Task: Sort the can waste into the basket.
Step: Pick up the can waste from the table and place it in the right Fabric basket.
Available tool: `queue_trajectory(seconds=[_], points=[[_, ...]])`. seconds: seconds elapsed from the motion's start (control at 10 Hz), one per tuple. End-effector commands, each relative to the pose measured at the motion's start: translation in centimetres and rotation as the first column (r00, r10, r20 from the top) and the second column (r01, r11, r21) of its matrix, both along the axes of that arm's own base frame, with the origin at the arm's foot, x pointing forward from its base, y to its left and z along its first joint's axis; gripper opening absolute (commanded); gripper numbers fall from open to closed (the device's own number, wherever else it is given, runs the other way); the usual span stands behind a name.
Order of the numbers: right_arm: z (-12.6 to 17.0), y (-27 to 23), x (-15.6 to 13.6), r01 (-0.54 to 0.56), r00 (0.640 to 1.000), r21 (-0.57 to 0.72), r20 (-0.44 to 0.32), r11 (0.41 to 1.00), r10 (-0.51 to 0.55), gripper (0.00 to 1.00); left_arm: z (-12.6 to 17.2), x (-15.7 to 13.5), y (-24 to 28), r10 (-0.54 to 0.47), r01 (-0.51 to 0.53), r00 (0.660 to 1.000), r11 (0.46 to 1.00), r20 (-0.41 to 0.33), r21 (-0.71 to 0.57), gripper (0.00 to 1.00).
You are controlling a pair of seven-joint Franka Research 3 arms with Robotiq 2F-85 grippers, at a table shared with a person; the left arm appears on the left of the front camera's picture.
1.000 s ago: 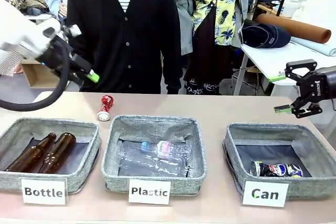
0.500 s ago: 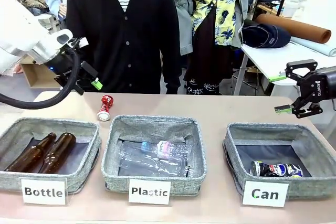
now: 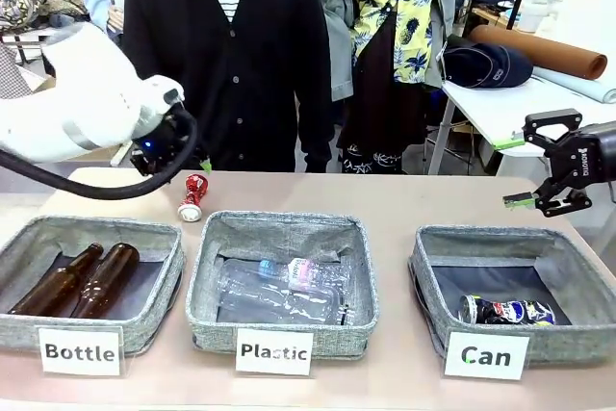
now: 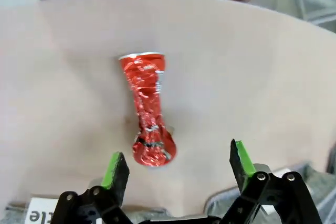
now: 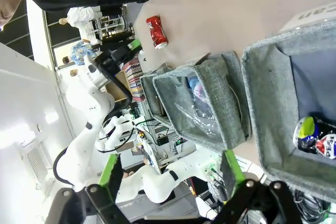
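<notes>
The red can [image 3: 192,196] lies on the bare table [image 3: 404,201], at about 11 o'clock from the middle bin marked "Plastic" [image 3: 281,281] and just behind the gap between that bin and the "Bottle" bin [image 3: 91,281]. It is squashed thin in the middle. The left gripper [image 4: 178,169] hangs right over it with its two green-tipped fingers [image 4: 114,167] spread wide apart. It holds nothing. In the left wrist view the can's near end sits between the two fingers, close to the left one, and the can points up toward 12 o'clock.

The dark blue can [image 3: 505,311] is already in the basket marked "Can" [image 3: 515,295], lying on its side at the front.

The right gripper [image 3: 515,172] floats in the air at about 1 o'clock from that basket. Its fingers are wide apart too, and it holds nothing.

Two brown bottles [image 3: 82,278] lie in the "Bottle" bin. A clear plastic bottle [image 3: 284,291] lies in the "Plastic" bin. A person in a black cardigan [image 3: 226,55] stands at the far side of the table.
</notes>
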State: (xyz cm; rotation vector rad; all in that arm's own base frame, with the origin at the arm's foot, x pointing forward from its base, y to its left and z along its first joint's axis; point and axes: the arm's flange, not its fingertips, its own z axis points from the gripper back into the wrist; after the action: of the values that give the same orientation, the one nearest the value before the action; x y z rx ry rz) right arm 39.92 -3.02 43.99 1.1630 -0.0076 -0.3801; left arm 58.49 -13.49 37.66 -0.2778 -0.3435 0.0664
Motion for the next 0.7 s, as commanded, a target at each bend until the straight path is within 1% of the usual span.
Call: queue_trajectory(seconds=[0.0,0.1,0.2,0.4,0.5,0.6], points=[[0.1,0.2,0.1,0.003,1.0,0.014,0.007,1.0,-0.003,1.0,-0.1,3.3,-0.5,0.088,-0.078,0.988,0.993,-0.125,0.084,1.0],[0.1,0.2,0.1,0.003,1.0,0.014,0.007,1.0,-0.003,1.0,-1.2,4.2,-0.5,0.128,-0.112,0.98,0.988,-0.152,0.11,1.0],[0.1,0.2,0.1,0.003,1.0,0.014,0.007,1.0,-0.003,1.0,-2.2,5.0,-0.7,0.107,-0.088,0.978,0.99,-0.181,0.11,1.0],[0.1,0.2,0.1,0.003,1.0,0.014,0.007,1.0,-0.003,1.0,-3.9,7.0,-1.8,0.096,-0.071,0.962,0.992,-0.255,0.109,1.0],[0.1,0.2,0.1,0.003,1.0,0.014,0.007,1.0,-0.003,1.0,-4.7,7.4,-2.3,0.105,-0.075,0.957,0.99,-0.269,0.117,1.0],[0.1,0.2,0.1,0.003,1.0,0.014,0.007,1.0,-0.003,1.0,-5.4,7.8,-2.7,0.141,-0.102,0.953,0.983,-0.269,0.154,1.0]])
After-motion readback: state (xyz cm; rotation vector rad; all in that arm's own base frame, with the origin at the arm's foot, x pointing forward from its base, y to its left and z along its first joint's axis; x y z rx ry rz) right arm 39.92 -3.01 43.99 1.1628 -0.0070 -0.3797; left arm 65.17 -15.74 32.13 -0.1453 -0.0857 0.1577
